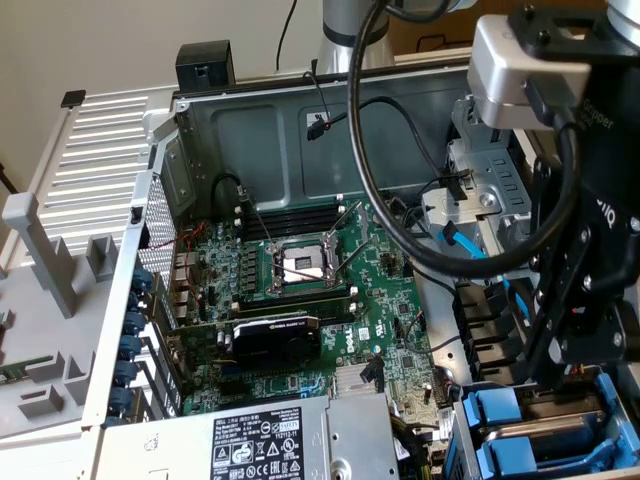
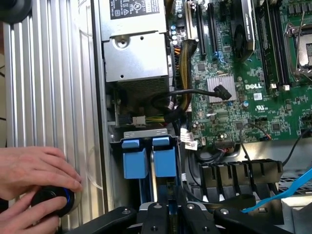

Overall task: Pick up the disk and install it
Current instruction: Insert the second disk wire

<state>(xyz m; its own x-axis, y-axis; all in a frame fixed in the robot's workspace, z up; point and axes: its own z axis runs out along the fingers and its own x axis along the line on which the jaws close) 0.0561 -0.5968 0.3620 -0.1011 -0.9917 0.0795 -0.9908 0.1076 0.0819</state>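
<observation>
The arm hung over the open computer case (image 1: 180, 130) at the exterior view's right, its black wrist and gripper (image 1: 575, 350) reaching steeply down toward the drive bay in the case's lower corner. In the wrist view the gripper (image 2: 170, 214) sat directly above the blue carrier frames, its black linkages drawn close together; the fingertips themselves were hidden, so what they pinched, if anything, could not be told, though the pincer looked nearly pressed together. The disk (image 1: 548, 428) lay in the bay just under the gripper, a grey metal strip showing between bright blue frame pieces; in the wrist view its two blue tabs (image 2: 148, 158) stood side by side at the mouth of the bay. A person's hands (image 2: 34, 180) rested on the ribbed silver side panel (image 2: 48, 97) beside the case, fingers around a black knob with a blue ring (image 2: 52, 201). The green motherboard (image 1: 300, 290) carried a white "DELL" mark (image 2: 253, 87). The silver power-supply box (image 1: 290, 445) bore a black-and-white label (image 1: 260, 450) of small print and compliance symbols, too fine to read.
</observation>
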